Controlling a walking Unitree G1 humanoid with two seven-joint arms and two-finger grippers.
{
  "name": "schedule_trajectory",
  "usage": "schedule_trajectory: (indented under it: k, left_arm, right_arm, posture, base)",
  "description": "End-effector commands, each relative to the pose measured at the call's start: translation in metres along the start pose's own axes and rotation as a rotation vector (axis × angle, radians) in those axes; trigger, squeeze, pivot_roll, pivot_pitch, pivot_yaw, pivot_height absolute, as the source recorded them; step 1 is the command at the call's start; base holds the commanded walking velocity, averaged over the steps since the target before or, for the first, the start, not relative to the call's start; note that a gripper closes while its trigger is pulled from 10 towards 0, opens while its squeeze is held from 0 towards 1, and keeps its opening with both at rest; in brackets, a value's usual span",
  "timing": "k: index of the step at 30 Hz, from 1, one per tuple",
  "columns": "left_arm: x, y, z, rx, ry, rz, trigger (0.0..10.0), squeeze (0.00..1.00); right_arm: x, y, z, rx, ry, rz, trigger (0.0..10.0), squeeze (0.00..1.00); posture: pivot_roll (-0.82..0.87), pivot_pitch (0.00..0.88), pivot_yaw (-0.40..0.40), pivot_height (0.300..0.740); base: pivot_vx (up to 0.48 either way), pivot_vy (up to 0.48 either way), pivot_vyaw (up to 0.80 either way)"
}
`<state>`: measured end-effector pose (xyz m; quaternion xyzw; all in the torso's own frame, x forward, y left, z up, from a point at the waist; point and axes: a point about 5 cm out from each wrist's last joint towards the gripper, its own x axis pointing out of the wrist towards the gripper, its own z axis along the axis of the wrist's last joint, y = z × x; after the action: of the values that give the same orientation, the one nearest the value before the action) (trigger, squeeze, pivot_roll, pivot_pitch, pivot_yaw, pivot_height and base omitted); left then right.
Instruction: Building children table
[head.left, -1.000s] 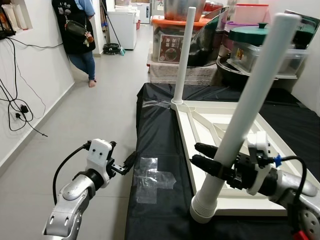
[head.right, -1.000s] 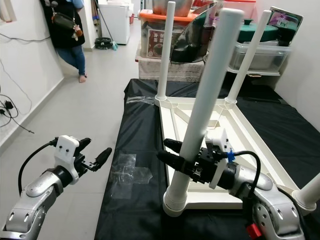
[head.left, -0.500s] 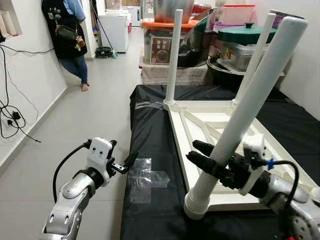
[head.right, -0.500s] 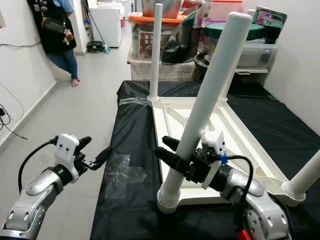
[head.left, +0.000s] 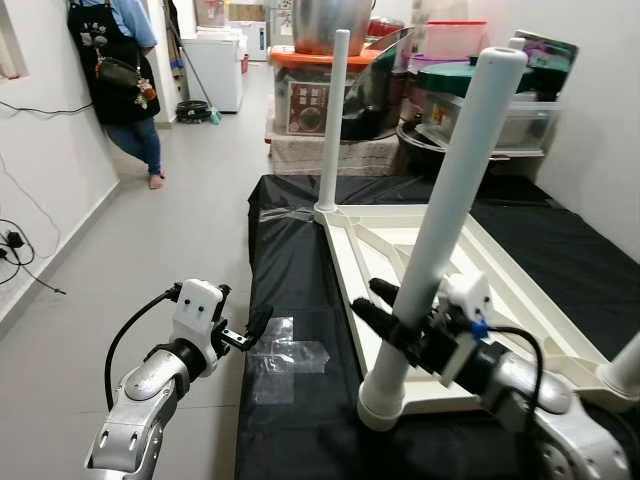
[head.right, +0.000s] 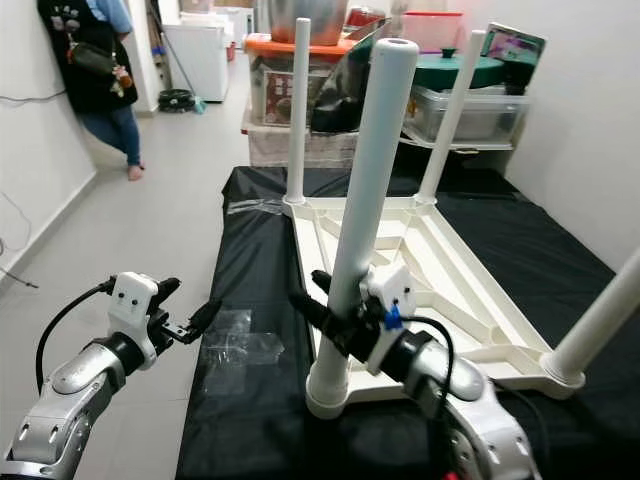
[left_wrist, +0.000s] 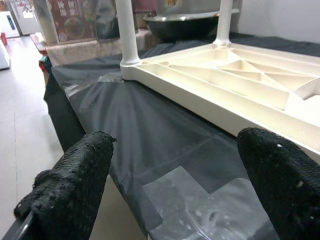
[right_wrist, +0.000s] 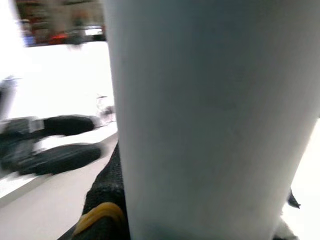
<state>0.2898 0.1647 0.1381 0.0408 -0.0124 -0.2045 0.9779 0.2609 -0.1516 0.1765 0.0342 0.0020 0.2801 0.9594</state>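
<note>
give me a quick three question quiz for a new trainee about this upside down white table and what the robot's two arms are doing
1. True or false: the right gripper is closed around the nearest white plastic table leg.
2. Multiple choice: the left gripper is (A) holding a leg, (B) open and empty beside the black cloth-covered surface, (C) pressing on the table frame.
3. Fill in: counting across both eye views, the upturned white plastic table frame has ___ legs standing on it.

Key: 1 true; 2 B; 3 four.
</note>
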Motion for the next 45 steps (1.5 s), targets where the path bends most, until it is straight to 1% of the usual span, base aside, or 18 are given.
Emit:
schedule_trajectory:
  k: [1, 2, 3, 5, 6, 7, 9, 11, 12, 13, 17, 20, 22, 25, 28, 35, 36, 45]
  left_arm:
    - [-0.001, 0.0, -0.002, 0.008, 0.009, 0.007, 10.0, 0.0]
    - [-0.001, 0.0, -0.003, 0.007, 0.01, 0.009, 10.0, 0.0]
    - [-0.001, 0.0, -0.003, 0.007, 0.01, 0.009, 10.0, 0.0]
    - [-0.001, 0.0, -0.004, 0.006, 0.012, 0.015, 10.0, 0.0]
    - [-0.001, 0.0, -0.004, 0.006, 0.012, 0.015, 10.0, 0.0]
    - [-0.001, 0.0, -0.004, 0.006, 0.012, 0.018, 10.0, 0.0]
    - [-0.001, 0.002, -0.004, 0.01, 0.013, 0.03, 10.0, 0.0]
    - [-0.001, 0.003, -0.005, 0.014, 0.015, 0.039, 10.0, 0.0]
    - [-0.001, 0.003, -0.005, 0.014, 0.015, 0.039, 10.0, 0.0]
    - [-0.001, 0.003, -0.005, 0.015, 0.015, 0.042, 10.0, 0.0]
    - [-0.001, 0.004, -0.006, 0.014, 0.017, 0.053, 10.0, 0.0]
    - [-0.001, 0.004, -0.006, 0.014, 0.018, 0.056, 10.0, 0.0]
    - [-0.001, 0.004, -0.007, 0.014, 0.02, 0.059, 10.0, 0.0]
    - [-0.001, 0.003, -0.007, 0.012, 0.021, 0.063, 10.0, 0.0]
    - [-0.001, 0.003, -0.007, 0.012, 0.022, 0.064, 10.0, 0.0]
    - [-0.001, 0.004, -0.009, 0.014, 0.028, 0.071, 10.0, 0.0]
    - [-0.001, 0.004, -0.009, 0.015, 0.028, 0.07, 10.0, 0.0]
    - [0.0, 0.004, -0.009, 0.016, 0.029, 0.066, 10.0, 0.0]
  right_arm:
    - [-0.014, -0.038, -0.041, 0.056, 0.187, -0.341, 10.0, 0.0]
    - [-0.017, -0.044, -0.045, 0.081, 0.193, -0.437, 10.0, 0.0]
    - [-0.017, -0.044, -0.045, 0.081, 0.193, -0.437, 10.0, 0.0]
    - [-0.023, -0.051, -0.051, 0.104, 0.199, -0.566, 10.0, 0.0]
    - [-0.023, -0.051, -0.051, 0.104, 0.199, -0.566, 10.0, 0.0]
    - [-0.025, -0.054, -0.053, 0.103, 0.198, -0.611, 10.0, 0.0]
    - [-0.033, -0.061, -0.053, 0.033, 0.212, -0.736, 10.0, 0.0]
    - [-0.041, -0.067, -0.054, -0.006, 0.225, -0.835, 10.0, 0.0]
    - [-0.041, -0.067, -0.054, -0.006, 0.225, -0.835, 10.0, 0.0]
    - [-0.043, -0.07, -0.055, -0.006, 0.23, -0.873, 10.0, 0.0]
    - [-0.062, -0.093, -0.051, -0.003, 0.212, -1.11, 10.0, 0.0]
    - [-0.065, -0.097, -0.049, -0.008, 0.206, -1.144, 10.0, 0.0]
    - [-0.068, -0.104, -0.047, 0.008, 0.196, -1.193, 10.0, 0.0]
    - [-0.066, -0.107, -0.049, 0.05, 0.196, -1.214, 10.0, 0.0]
    - [-0.065, -0.107, -0.049, 0.053, 0.194, -1.22, 10.0, 0.0]
    - [-0.067, -0.109, -0.047, 0.045, 0.168, -1.32, 10.0, 0.0]
    - [-0.068, -0.11, -0.044, 0.049, 0.151, -1.354, 10.0, 0.0]
    - [-0.068, -0.11, -0.041, 0.056, 0.118, -1.402, 10.0, 0.0]
  posture:
    - [0.04, 0.0, -0.043, 0.74]
    - [0.04, 0.0, -0.048, 0.74]
    - [0.04, 0.0, -0.048, 0.74]
    - [0.04, 0.0, -0.052, 0.74]
    - [0.04, 0.0, -0.052, 0.74]
    - [0.04, 0.0, -0.052, 0.74]
    - [0.03, 0.0, -0.053, 0.74]
    - [0.03, 0.0, -0.054, 0.74]
    - [0.03, 0.0, -0.054, 0.74]
    - [0.03, 0.0, -0.054, 0.74]
    - [0.04, 0.0, -0.058, 0.74]
    - [0.04, 0.0, -0.058, 0.74]
    - [0.04, 0.0, -0.062, 0.74]
    - [0.04, 0.0, -0.066, 0.74]
    - [0.04, 0.0, -0.066, 0.74]
    - [0.04, 0.0, -0.065, 0.74]
    - [0.03, 0.0, -0.062, 0.74]
    - [0.04, 0.0, -0.064, 0.74]
  base:
    - [0.0, 0.0, 0.0]
    - [0.0, 0.0, 0.0]
    - [0.0, 0.0, 0.0]
    - [0.0, 0.0, 0.0]
    - [0.0, 0.0, 0.0]
    - [0.0, 0.0, 0.0]
    - [0.0, 0.0, 0.0]
    - [0.0, 0.0, 0.0]
    - [0.0, 0.0, 0.0]
    - [0.0, 0.0, 0.0]
    - [0.0, 0.0, 0.0]
    - [0.0, 0.0, 0.0]
    - [0.0, 0.0, 0.0]
    - [0.0, 0.0, 0.0]
    - [0.0, 0.0, 0.0]
    - [0.0, 0.0, 0.0]
    - [0.0, 0.0, 0.0]
    - [0.0, 0.0, 0.0]
